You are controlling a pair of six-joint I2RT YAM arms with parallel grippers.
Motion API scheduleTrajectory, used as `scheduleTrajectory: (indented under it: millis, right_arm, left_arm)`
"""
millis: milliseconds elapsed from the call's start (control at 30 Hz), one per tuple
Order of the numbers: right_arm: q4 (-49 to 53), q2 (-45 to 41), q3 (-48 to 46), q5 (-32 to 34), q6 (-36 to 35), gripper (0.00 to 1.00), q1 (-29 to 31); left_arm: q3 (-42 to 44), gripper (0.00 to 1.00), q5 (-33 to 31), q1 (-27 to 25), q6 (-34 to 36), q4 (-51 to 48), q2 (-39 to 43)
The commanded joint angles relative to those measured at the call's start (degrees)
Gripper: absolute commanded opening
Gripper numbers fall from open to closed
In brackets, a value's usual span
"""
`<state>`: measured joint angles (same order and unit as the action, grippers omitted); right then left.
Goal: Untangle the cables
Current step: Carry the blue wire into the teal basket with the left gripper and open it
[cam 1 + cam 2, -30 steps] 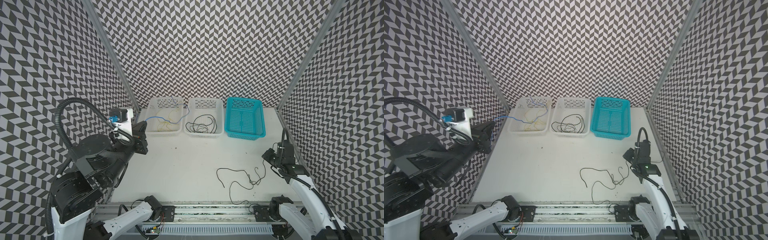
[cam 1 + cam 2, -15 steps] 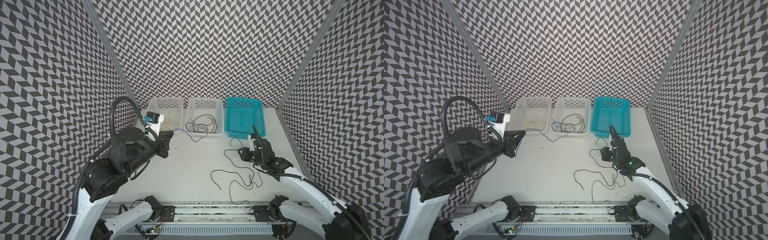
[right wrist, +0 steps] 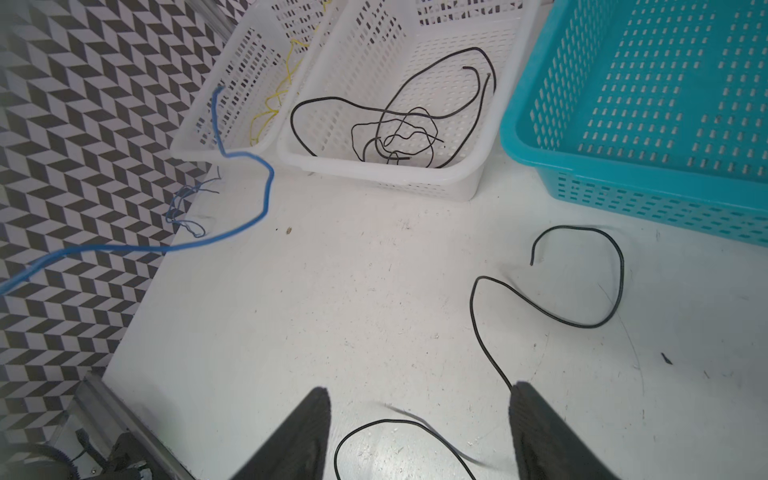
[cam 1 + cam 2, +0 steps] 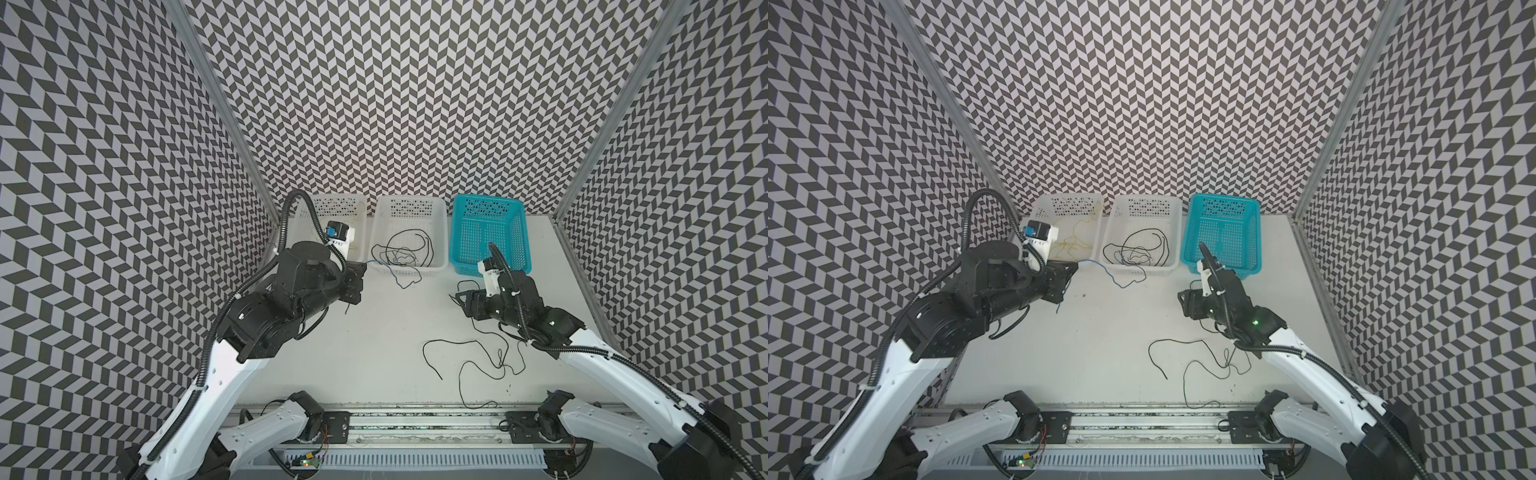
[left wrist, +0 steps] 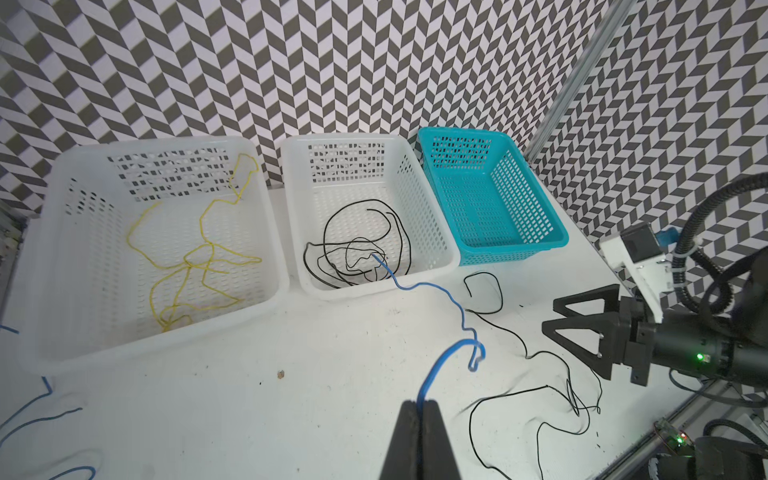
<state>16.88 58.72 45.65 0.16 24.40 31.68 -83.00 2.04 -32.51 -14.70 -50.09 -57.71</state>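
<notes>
Patience suits this pull: the left gripper (image 5: 419, 409) clamps the blue cable (image 5: 460, 318), whose far end hangs free in the air near the middle white basket (image 5: 345, 294); draw it away from that basket. The right gripper (image 3: 419, 415), jaws apart, hovers over a loose black cable (image 3: 621, 270) off that basket's near-right corner.

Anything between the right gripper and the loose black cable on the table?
Nothing visible does. The right gripper is open, the black cable runs up to one of its fingers, and another black loop lies between them.
</notes>
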Motion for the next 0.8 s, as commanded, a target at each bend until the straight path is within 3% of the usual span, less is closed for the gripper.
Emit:
scheduleTrajectory:
  millis: [0,100,133,233,500,767]
  right_arm:
    - [2.98,-3.97,2.83,5.79,-1.97,0.71,0.22]
    - [2.78,-8.23,2.06,11.23,-2.50,0.76,0.22]
    - [2.72,-9.76,1.57,12.75,-2.52,0.87,0.22]
    - [4.63,-13.63,1.34,16.13,-2.86,1.00,0.22]
    - [11.23,-20.40,1.95,20.97,-3.73,1.00,0.20]
    - [14.57,-28.26,1.43,24.31,-5.22,1.00,0.22]
  left_arm:
    - [-1.54,0.00,5.41,4.29,-1.87,4.96,-1.03]
    - [-2.43,0.00,8.11,5.62,-2.37,7.63,-3.91]
    - [-3.20,0.00,8.61,5.62,-2.27,8.21,-5.34]
    - [-5.59,0.00,10.38,5.62,-2.04,10.09,-9.60]
    - [-14.89,0.00,14.51,4.76,-1.64,15.19,-23.18]
    - [-32.96,0.00,17.30,1.90,-0.68,15.37,-42.73]
